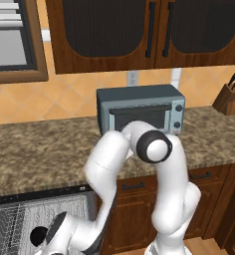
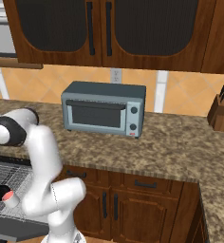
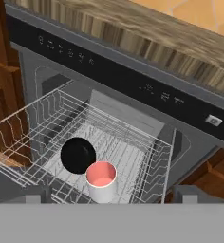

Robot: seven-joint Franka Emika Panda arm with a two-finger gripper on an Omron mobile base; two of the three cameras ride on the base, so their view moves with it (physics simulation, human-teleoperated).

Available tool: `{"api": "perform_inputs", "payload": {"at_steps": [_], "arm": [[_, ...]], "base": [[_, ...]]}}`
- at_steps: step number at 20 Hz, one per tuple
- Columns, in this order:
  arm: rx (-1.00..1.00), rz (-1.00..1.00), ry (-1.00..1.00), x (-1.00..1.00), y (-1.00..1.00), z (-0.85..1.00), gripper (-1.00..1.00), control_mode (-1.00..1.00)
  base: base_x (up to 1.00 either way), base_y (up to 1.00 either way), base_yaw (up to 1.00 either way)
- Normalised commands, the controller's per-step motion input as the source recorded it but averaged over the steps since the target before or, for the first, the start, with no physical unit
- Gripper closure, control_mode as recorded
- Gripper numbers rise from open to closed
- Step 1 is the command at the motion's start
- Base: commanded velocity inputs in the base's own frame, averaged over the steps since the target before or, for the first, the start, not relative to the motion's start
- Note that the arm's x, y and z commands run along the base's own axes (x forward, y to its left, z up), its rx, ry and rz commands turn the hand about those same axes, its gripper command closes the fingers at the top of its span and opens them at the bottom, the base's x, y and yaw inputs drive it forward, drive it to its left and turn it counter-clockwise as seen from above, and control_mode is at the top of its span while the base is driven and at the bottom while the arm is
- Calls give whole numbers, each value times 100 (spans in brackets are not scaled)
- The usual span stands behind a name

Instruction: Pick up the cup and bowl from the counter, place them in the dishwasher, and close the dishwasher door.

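The cup and bowl sit touching in the dishwasher's pulled-out rack at lower centre, directly ahead of the tool, whose spread I cannot tell.

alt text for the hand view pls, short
Looking down into the open dishwasher: the cup, pinkish-red inside showing, stands upright in the pulled-out white wire rack right beside the black bowl. Behind the rack runs the dishwasher's black control strip, with the speckled counter edge above it.
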Motion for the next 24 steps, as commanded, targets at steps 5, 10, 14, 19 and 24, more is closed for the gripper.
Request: {"api": "perform_inputs", "payload": {"at_steps": [5,10,14,19,24], "arm": [[-6,1,-13,-63,23,-47,-100,-100],[-9,0,-12,-89,15,-57,-100,-100],[-4,0,-19,-83,4,-56,-100,-100],[-16,0,-26,-31,24,-78,-100,-100],[-23,-2,-23,0,34,-80,-100,-100]], "base": [[0,0,0],[0,0,0],[0,0,0],[0,0,0],[0,0,0]]}}
